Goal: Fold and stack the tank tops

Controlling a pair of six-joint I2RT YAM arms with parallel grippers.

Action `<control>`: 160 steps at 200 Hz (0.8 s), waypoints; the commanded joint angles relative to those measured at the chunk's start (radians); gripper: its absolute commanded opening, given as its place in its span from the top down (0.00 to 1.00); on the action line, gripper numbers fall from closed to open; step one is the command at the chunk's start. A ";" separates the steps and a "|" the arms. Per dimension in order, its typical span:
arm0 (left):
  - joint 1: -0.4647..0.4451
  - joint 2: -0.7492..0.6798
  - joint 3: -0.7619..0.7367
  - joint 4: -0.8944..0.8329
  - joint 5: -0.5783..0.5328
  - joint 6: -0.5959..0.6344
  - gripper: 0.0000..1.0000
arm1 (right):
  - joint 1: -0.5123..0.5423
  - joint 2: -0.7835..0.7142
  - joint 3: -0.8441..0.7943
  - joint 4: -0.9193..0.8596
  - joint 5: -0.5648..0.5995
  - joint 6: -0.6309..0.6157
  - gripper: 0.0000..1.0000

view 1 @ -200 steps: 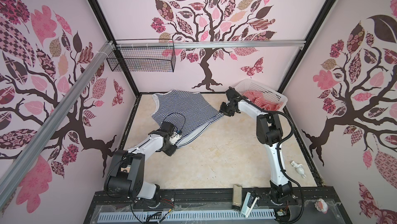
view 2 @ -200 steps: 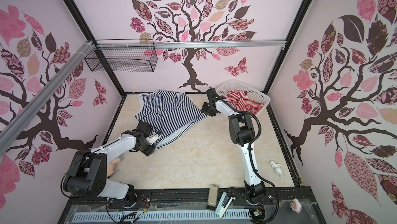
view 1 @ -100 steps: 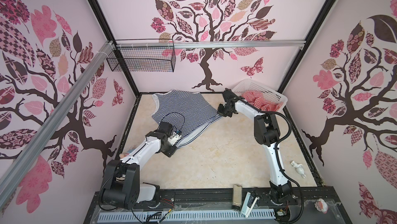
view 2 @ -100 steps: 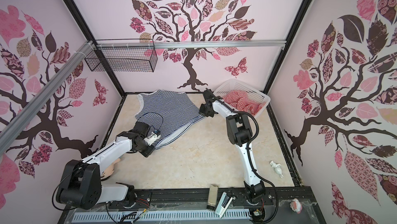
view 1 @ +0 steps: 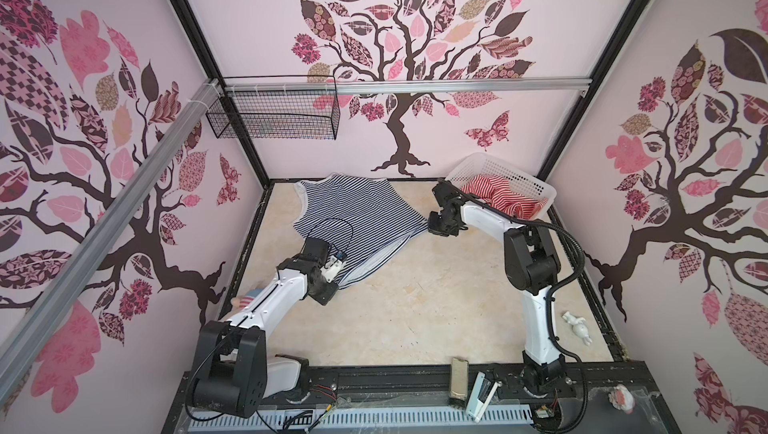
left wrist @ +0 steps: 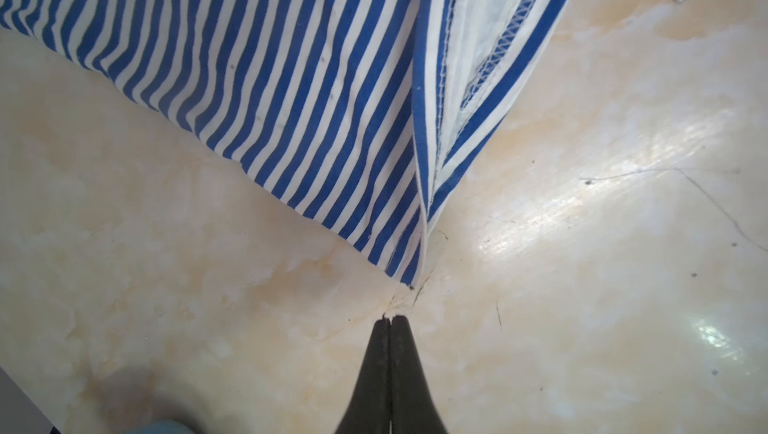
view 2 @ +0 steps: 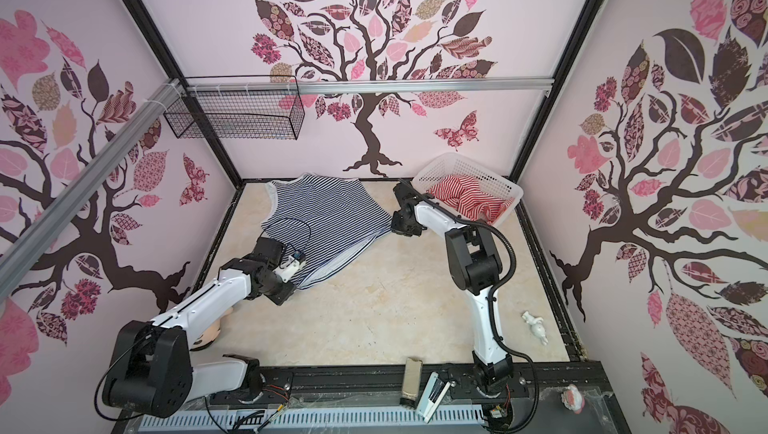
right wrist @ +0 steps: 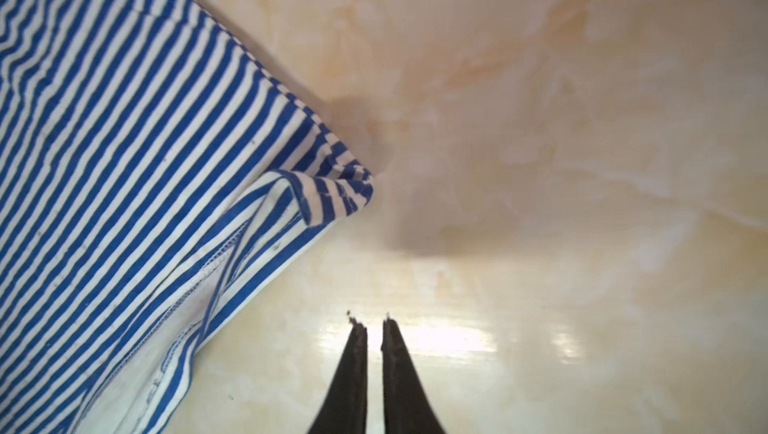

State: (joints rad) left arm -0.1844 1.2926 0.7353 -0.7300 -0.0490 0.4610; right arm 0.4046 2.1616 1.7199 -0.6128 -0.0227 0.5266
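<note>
The left gripper (left wrist: 388, 318) is sitting shut, empty, just short of the spread navy top (view 1: 353, 211) (soft, light; grab hem corners). The right gripper (right wrist: 370, 321) is hovering barely parted, empty. The red top (view 1: 494, 192) is lying in the basket (view 1: 509, 170).

Thin blue and white lines across the blue-striped tank top (left wrist: 291, 91), just ahead of the black left claw (left wrist: 389, 318). Whitish inside at the hem, edged with blue stitching. Same stripes on the curled corner ahead and to one side of the black right claw (right wrist: 372, 321). Under both claws, cream worktop (left wrist: 582, 286) marbled with tan. Behind the right claw, red and white lines on the red-striped tank top (view 1: 490, 192), inside a white perforated basket (view 1: 519, 176).
</note>
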 commanded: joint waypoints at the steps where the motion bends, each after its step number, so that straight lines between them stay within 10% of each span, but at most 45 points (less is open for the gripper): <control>1: 0.017 -0.023 -0.008 -0.003 0.000 0.018 1.00 | 0.004 -0.052 0.008 -0.014 0.067 -0.010 0.78; 44: 0.016 -0.082 -0.012 -0.013 0.122 0.013 0.58 | 0.004 0.047 0.135 -0.051 0.015 0.009 0.65; 160: -0.038 0.027 -0.020 0.058 0.120 -0.002 0.41 | 0.004 0.278 0.449 -0.202 0.046 0.023 0.59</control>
State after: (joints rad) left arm -0.2211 1.2945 0.7120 -0.6880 0.0620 0.4667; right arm 0.4046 2.4111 2.1399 -0.7467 -0.0109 0.5655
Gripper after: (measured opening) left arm 0.593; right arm 0.411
